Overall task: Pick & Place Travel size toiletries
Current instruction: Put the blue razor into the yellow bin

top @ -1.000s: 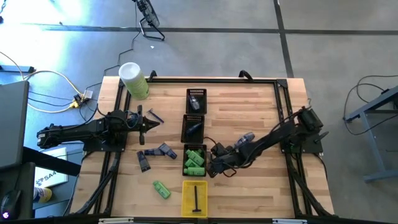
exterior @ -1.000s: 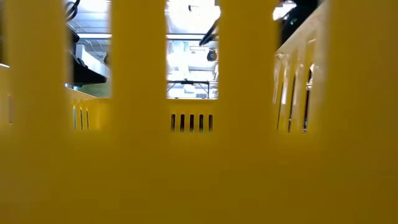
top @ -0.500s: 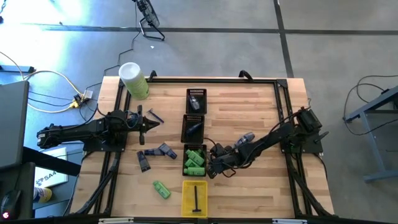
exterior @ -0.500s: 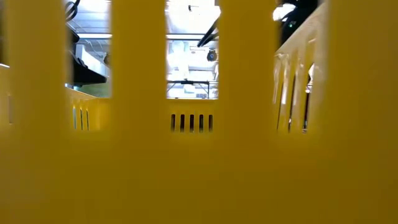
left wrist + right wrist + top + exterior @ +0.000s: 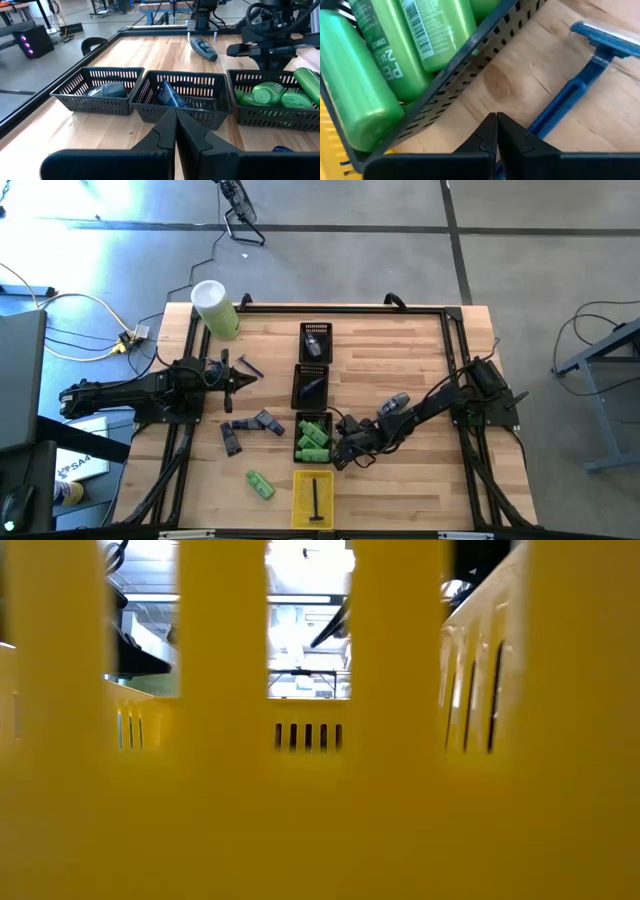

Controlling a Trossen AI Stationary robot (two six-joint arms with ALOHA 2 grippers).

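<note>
The high view is looking straight down on the whole surface [image 5: 400, 360]. The low view is sitting just outside the yellow tray [image 5: 320, 830], peering in through its slots. Both wrist views are sharing the green bottles' black basket [image 5: 280, 107], the right one closest.

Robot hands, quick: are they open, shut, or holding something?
Left gripper: fingers shut, holding nothing, facing the black baskets.
Right gripper: fingers shut, holding nothing, beside the basket of green bottles.
</note>
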